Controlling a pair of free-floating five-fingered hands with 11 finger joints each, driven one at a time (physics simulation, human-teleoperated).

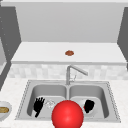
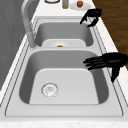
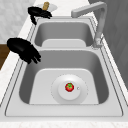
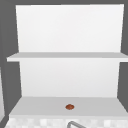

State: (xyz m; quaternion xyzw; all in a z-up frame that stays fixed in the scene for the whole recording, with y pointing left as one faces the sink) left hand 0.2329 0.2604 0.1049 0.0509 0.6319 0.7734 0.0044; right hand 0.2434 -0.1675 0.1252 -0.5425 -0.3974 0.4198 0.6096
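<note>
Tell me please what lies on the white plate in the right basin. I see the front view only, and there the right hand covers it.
Observer: The right side view shows a small red fruit at the middle of the plate.
Operator: Does the right hand touch it?
Observer: No. The right hand hangs at the basin's front rim, apart from the plate.
Operator: And the left hand?
Observer: The left hand is at rim height too, fingers straight, holding nothing.
</note>
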